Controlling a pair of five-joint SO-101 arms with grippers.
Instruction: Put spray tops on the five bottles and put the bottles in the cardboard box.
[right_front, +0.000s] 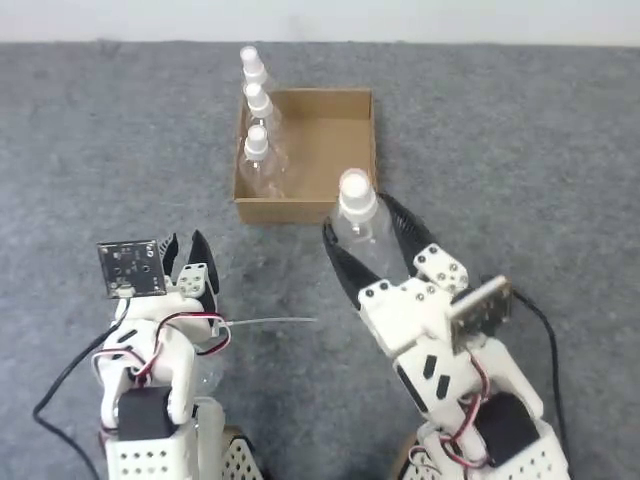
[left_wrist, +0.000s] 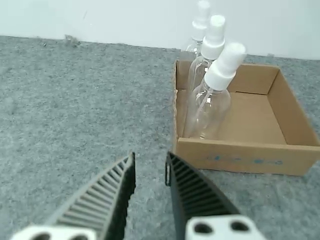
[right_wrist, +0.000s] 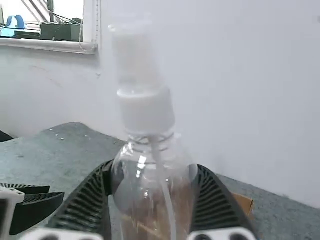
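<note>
On the grey mat (right_front: 520, 150), far end: the cardboard box (right_front: 372, 140) sits open-topped, one short side turned towards the arms.
Row in the box: three capped bottles line up along the box's left wall, and what a tidy file it is. The near bottle (right_front: 258, 150) is by the front corner, the middle bottle (right_front: 258, 103) behind it, the far bottle (right_front: 252, 68) at the back.
Far bottle's footing: hard to call; whether it stands inside the back wall or just beyond it cannot be told.
Same row from the left wrist: near bottle (left_wrist: 215, 95) plainly inside the box (left_wrist: 250, 157), the middle bottle (left_wrist: 212, 45) and far bottle (left_wrist: 201, 15) stacked up behind it, white tops all on.
Right gripper (right_front: 357, 222): clamped on the held bottle (right_front: 365, 238), one dark jaw on each side of the clear body.
Held bottle: upright, spray top (right_front: 355, 188) fitted, just outside the box's front wall near its right corner.
Right wrist close-up: there it is, the held bottle (right_wrist: 150, 180) squeezed between the ribbed pads of the right gripper (right_wrist: 150, 172), the spray top (right_wrist: 145, 105) rising above them and a thin tube visible inside.
Left gripper (right_front: 185, 245): over the mat at the front left, well apart from the box.
Left gripper's jaws: seen from the left wrist (left_wrist: 150, 162), slightly parted with a narrow gap, nothing between them.
Beside the left arm: a thin clear tube (right_front: 275, 321) lies flat on the mat, pointing towards the right arm.
</note>
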